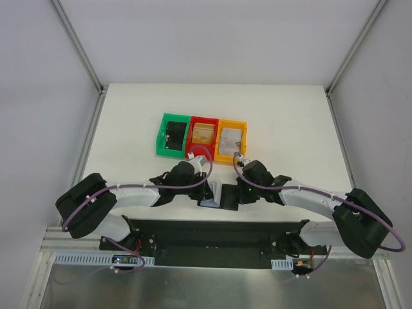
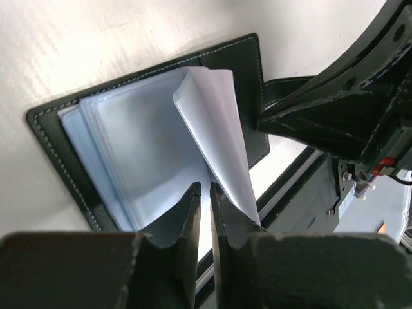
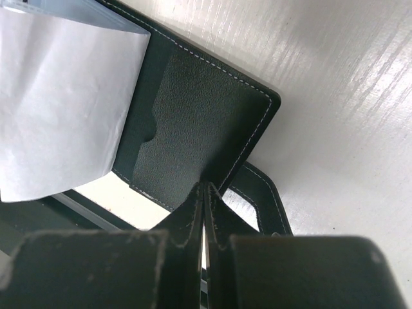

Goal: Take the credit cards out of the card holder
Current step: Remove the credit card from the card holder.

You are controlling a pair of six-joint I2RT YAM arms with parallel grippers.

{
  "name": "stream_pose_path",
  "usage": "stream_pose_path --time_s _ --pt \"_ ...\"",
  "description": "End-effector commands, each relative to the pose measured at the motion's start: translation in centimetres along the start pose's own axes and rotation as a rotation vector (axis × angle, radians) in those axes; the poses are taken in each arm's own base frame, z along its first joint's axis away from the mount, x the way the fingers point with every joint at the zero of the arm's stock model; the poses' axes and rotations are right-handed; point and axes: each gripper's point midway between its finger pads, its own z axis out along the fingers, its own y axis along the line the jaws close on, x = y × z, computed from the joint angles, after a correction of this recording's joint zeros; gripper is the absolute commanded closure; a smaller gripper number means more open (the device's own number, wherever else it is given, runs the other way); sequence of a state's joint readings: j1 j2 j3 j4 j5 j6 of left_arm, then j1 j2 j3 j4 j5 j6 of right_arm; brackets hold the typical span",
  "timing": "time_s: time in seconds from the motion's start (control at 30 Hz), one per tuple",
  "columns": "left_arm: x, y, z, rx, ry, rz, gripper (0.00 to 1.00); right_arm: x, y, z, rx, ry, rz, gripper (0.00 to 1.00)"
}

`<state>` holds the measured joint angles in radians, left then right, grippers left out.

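Observation:
The card holder [image 1: 223, 196] lies open near the table's front edge, between both grippers. In the left wrist view its black cover [image 2: 239, 64] frames bluish clear sleeves [image 2: 129, 141], and one pale leaf [image 2: 215, 122] stands curled up against the outer side of my right-hand finger. My left gripper [image 2: 205, 187] is almost closed over the sleeves, with only a thin slit and nothing seen in it. My right gripper [image 3: 206, 185] is shut, its tips pressing on the edge of the holder's black panel [image 3: 193, 116] beside the tab [image 3: 265, 193]. Tan credit cards [image 1: 203, 133] lie in the red bin, a pale one [image 1: 230, 137] in the yellow bin.
Three bins stand in a row behind the holder: green [image 1: 161, 133] with a chunky black object [image 1: 172, 135], red [image 1: 192, 143], yellow [image 1: 245, 136]. A black rail [image 1: 212, 232] runs along the table's near edge. The right arm [image 2: 347, 109] fills the right of the left wrist view.

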<state>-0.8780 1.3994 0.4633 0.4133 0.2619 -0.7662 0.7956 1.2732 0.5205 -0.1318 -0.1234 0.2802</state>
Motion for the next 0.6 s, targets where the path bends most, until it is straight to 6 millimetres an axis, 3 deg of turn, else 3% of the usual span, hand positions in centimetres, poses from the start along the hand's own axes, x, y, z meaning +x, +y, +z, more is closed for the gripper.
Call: stream_pose_path --time_s 0.0,0.17,0.3,0.43,0.57 --pt "-1.5 -2.9 0.7 0.079 -0.016 0.053 0.90 0.9 -1.1 0.0 0.044 0.015 0.001 1.00" --pt "-1.9 -5.5 1.1 0.142 -0.012 0.109 0.87 0.2 -1.4 -1.0 0.073 -0.016 0.002 0.94" --pt "-1.8 -6.4 1.8 0.162 0.011 0.127 0.87 -1.6 -1.7 -3.7 0.126 -0.093 -0.016 0.87" --pt "-1.0 -6.6 2.8 0.166 0.050 0.131 0.86 -3.7 -0.9 -7.2 0.126 -0.186 -0.042 0.85" --pt "-0.4 -6.9 3.8 0.180 0.080 0.135 0.86 -4.9 0.8 -9.0 0.055 -0.228 -0.060 0.84"
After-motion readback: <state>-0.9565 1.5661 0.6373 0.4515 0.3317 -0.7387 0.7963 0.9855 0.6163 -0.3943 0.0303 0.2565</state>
